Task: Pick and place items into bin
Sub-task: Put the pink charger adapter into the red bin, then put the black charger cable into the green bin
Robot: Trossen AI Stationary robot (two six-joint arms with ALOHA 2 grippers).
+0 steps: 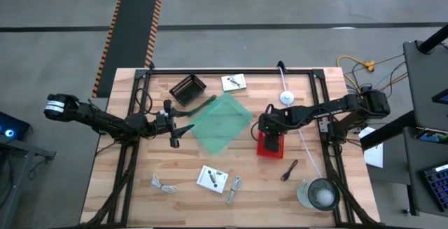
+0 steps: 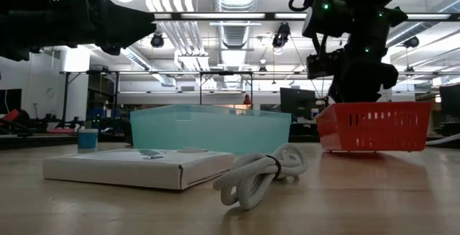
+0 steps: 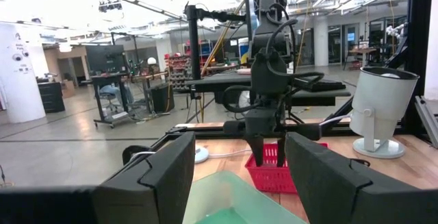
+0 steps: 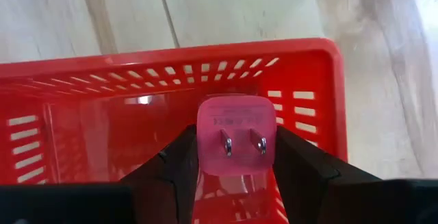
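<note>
Item held: a small pink plug adapter (image 4: 236,135), a rounded square block with two flat metal prongs facing the wrist camera. It sits clamped between the two dark fingers of the right gripper (image 4: 236,159), directly above the open red basket (image 4: 89,80) (the print on the adapter's face is too faint to read).

Red basket: moulded plastic, rectangular, walls pierced with rows of slots; it stands on the wooden table (image 1: 140,201) to the right of centre. The right arm reaches in from the table's right edge, forearm roughly level, wrist bent down over the basket.

Teal bin (image 1: 220,122): translucent plastic, square, shallow, set cornerwise at the table's centre, just beside the red basket.

Left gripper (image 1: 176,134): fingers spread apart and holding nothing, hanging above the table just left of the teal bin. The left arm stretches in level, well above the table, from the left edge, pointing towards the right arm.

Loose items on the table:
- white coiled cable (image 1: 162,184), rubbery, tied in a loop, near the front left;
- flat white packet (image 1: 212,178), card with dark printing (not legible), front centre;
- bundled grey-white cable (image 1: 233,188), just beside that packet;
- second white packet (image 1: 234,82), at the back;
- black basket (image 1: 187,89), slotted, back left;
- small bundled black cable, front right;
- white lamp (image 1: 319,193), front right corner.
</note>
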